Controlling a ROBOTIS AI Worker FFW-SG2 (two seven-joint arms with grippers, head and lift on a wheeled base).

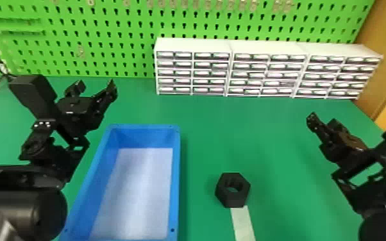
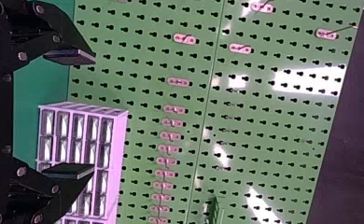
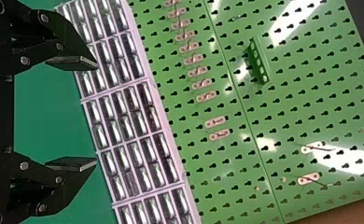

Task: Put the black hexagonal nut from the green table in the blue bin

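Black hexagonal nut [image 1: 232, 201] lies flat on green desk [image 1: 282, 166], hole facing up, matte and chunky, at the end of a pale strip [image 1: 243, 224]. It's to the right of the blue bin [image 1: 175, 179], outside it, apart from the rim. Left gripper [image 1: 95, 85] over desk, beyond the nut, jaws wide, nothing between. Right gripper [image 1: 324, 120] off to the right, jaws also wide and unloaded. Wrist views: pegboard [image 2: 255, 121] with pinkish hook plates [image 2: 174, 109], plus drawer units [image 3: 124, 112]; right wrist view has green slotted holder [image 3: 257, 61].
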